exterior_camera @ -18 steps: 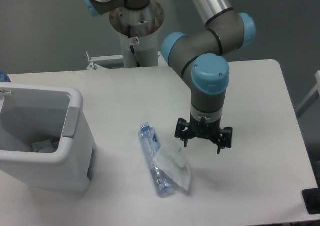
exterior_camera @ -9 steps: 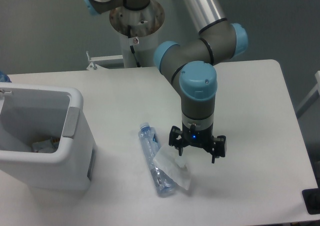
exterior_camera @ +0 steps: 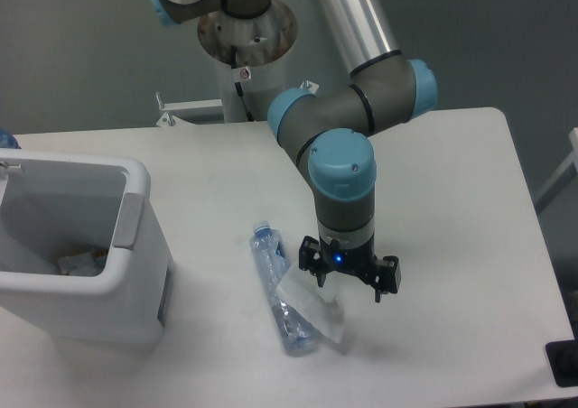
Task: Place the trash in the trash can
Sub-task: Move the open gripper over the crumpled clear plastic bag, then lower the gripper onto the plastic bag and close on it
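The gripper (exterior_camera: 348, 279), fingers spread, hovered over the crumpled wrapper (exterior_camera: 313, 307) lying against the crushed bottle (exterior_camera: 275, 284), well right of the trash can (exterior_camera: 81, 282) near the table's left edge

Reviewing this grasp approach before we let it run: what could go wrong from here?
1. The crumpled wrapper lies partly over the crushed water bottle; the open gripper may catch both or drag the bottle.
2. The thin wrapper may slip out of a closing pinch.
3. The trash can sits well left, so a weak grip could drop it en route.
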`<state>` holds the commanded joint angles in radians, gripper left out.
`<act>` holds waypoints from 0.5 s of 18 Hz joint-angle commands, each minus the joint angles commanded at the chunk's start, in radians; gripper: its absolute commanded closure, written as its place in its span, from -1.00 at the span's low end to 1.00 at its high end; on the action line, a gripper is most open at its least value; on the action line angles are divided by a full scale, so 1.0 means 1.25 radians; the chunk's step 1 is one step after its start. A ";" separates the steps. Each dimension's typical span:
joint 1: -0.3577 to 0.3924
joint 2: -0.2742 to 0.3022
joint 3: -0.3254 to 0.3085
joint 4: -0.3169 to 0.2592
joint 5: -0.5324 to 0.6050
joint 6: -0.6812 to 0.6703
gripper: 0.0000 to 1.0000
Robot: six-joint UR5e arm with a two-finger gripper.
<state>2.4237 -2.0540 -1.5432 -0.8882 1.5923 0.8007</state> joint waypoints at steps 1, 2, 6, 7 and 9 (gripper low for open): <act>0.000 -0.004 -0.004 -0.001 0.000 0.000 -1.00; 0.000 -0.006 -0.009 -0.002 0.001 0.001 -1.00; -0.001 -0.009 -0.023 -0.007 -0.001 0.009 -1.00; -0.001 -0.011 -0.027 -0.007 -0.004 0.009 -1.00; -0.002 -0.015 -0.036 -0.007 -0.004 0.009 -1.00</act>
<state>2.4206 -2.0724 -1.5876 -0.8974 1.5877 0.8115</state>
